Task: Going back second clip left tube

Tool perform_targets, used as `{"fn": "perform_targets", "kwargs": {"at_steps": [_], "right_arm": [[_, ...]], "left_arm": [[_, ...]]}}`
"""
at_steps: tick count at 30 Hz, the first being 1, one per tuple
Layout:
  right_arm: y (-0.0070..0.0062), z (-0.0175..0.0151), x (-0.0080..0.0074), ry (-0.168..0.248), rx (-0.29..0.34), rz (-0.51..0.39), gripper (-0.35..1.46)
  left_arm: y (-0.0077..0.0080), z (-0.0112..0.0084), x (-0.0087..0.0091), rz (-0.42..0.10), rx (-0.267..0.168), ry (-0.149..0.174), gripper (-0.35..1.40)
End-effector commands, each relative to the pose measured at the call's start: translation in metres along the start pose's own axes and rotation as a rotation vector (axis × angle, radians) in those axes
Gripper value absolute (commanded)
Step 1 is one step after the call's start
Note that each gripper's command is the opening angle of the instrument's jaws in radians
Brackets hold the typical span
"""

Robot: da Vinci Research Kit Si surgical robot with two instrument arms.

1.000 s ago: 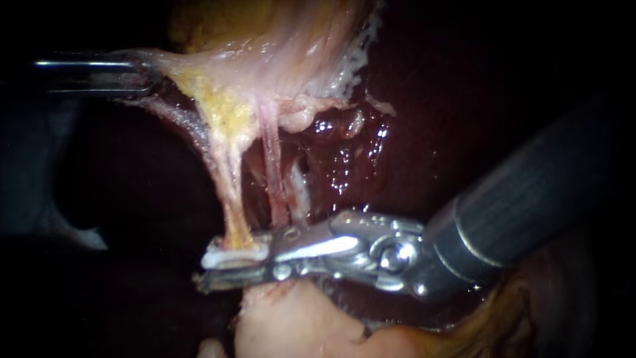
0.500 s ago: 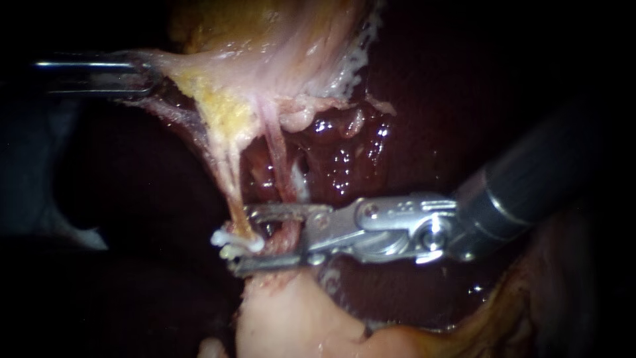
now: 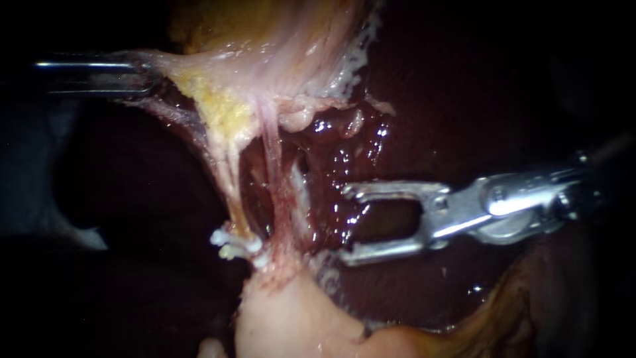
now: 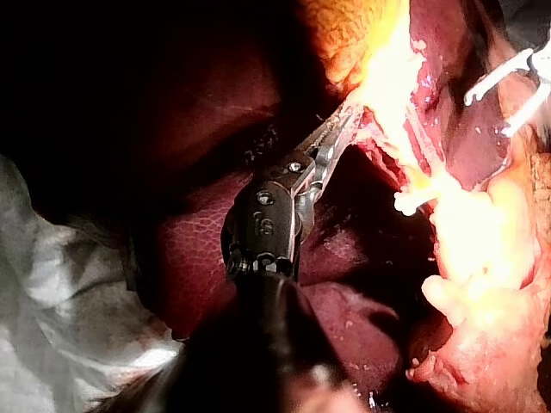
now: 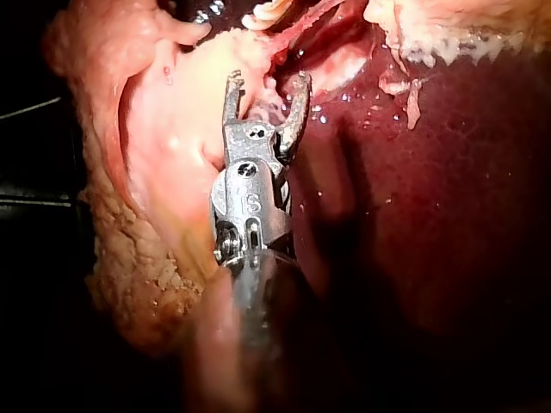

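Note:
My left instrument [image 3: 154, 74] comes in at the upper left, its jaws shut on a fold of pale yellowish tissue [image 3: 199, 73] that it holds stretched. Two strands run down from that fold: the left tube [image 3: 228, 179], yellowish, and a pink tube [image 3: 279, 192] beside it. A white clip [image 3: 233, 244] sits across the left tube's lower end. My right instrument [image 3: 346, 225] lies to the right of both tubes, jaws open and empty. The left wrist view shows the left instrument [image 4: 349, 116] gripping the fold, with the clip [image 4: 413, 200] beyond it. In the right wrist view, the right instrument [image 5: 267, 82] stands open.
Dark red liver [image 3: 424, 106] fills the background, wet and glistening behind the tubes. A pale rounded mass of tissue [image 3: 291, 318] lies below the clip. White gauze [image 4: 52, 284] shows beside the left instrument's shaft in the left wrist view.
My right instrument's jaws opened off the left tube, leaving the white clip on it, and drew back to the right. The left instrument held still.

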Motion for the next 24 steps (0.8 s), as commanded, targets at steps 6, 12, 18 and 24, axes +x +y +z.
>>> {"fn": "perform_targets", "kwargs": {"at_steps": [6,12,18,24], "right_arm": [[0.0010,-0.0024,0.0007,-0.013,-0.031,-0.017,0.50],[0.0009,-0.0028,0.0009,-0.015,-0.034,-0.015,0.50],[0.0009,-0.0028,0.0009,-0.015,-0.034,-0.015,0.50],[0.0009,-0.0028,0.0009,-0.015,-0.034,-0.015,0.50]], "left_arm": [[0.0000,0.0001,-0.0001,0.001,0.001,0.000,-0.35],[0.0000,0.0009,-0.0004,0.002,0.003,0.002,-0.35],[-0.0003,0.0033,-0.0016,0.009,-0.001,0.004,-0.35],[0.0001,0.0064,-0.0034,0.021,-0.011,-0.010,-0.35]]}}
